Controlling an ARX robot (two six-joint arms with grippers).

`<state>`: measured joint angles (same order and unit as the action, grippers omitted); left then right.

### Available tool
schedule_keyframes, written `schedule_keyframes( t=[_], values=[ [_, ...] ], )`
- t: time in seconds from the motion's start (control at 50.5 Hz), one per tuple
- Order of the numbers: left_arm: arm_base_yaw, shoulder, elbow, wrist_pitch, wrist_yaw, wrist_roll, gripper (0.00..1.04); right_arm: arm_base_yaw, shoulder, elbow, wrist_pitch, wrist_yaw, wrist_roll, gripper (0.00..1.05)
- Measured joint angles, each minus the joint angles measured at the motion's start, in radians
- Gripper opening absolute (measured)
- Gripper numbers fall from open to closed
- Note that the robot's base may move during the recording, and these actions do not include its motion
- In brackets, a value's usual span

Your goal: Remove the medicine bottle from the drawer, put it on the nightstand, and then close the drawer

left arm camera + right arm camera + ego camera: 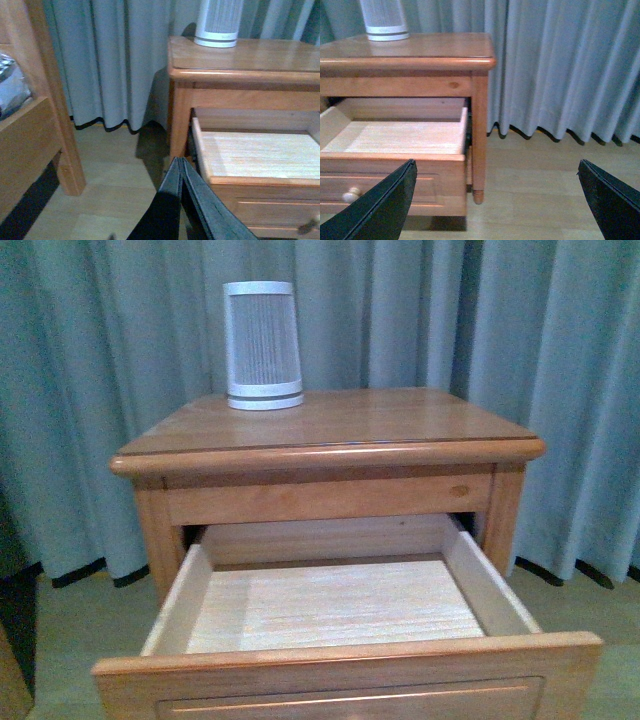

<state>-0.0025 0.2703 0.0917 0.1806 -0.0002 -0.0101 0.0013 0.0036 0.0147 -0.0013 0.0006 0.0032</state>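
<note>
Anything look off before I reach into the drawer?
Yes: the open drawer shows only bare pale wood; no medicine bottle is visible in any view. Only a ribbed cylinder stands on the nightstand.

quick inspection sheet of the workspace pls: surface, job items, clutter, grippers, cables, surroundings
surface: nightstand top, flat and glossy, one item on it
job's things: drawer pulled open, the floor that shows is bare; the strip behind its front is hidden in the front view; bottle not seen in any view
clutter: ribbed cylinder upright at the top's back left
grippers: left gripper shut, holding nothing; right gripper open, holding nothing
cables: nothing seen
surroundings: curtain behind, wood floor, wooden post off to the nightstand's left
</note>
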Motion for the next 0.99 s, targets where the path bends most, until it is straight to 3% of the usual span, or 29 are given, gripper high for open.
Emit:
schedule_keyframes(
  t=[0.277,0.357,0.436,0.515,0.614,0.872,0.931,0.991],
  values=[
    [0.000,-0.077,-0.037,-0.035,-0.001,0.000,0.03,-0.001,0.000,0.000,0.000,-0.004,0.000,0.98],
    [0.000,-0.180,-0.045,-0.160,-0.001,0.000,0.04,-0.008,0.019,0.008,-0.028,-0.039,0.013,0.98],
    [0.001,-0.220,-0.048,-0.179,-0.001,0.000,0.17,-0.013,0.200,0.108,-0.121,-0.152,0.080,0.98],
    [0.001,-0.225,-0.048,-0.182,0.000,0.000,0.37,0.052,0.547,0.324,0.014,-0.134,0.088,0.98],
    [0.001,-0.226,-0.048,-0.182,-0.001,0.000,0.53,0.115,0.849,0.568,0.126,-0.119,0.074,0.98],
    [0.001,-0.226,-0.048,-0.182,0.000,0.000,0.95,0.216,1.519,1.072,-0.029,-0.089,0.012,0.98],
    [0.001,-0.226,-0.048,-0.182,0.000,0.002,1.00,0.232,1.671,1.193,-0.095,-0.080,0.003,0.98],
    [0.001,-0.226,-0.048,-0.182,0.000,0.002,0.98,0.248,1.786,1.289,-0.144,-0.068,0.003,0.98]
  ],
)
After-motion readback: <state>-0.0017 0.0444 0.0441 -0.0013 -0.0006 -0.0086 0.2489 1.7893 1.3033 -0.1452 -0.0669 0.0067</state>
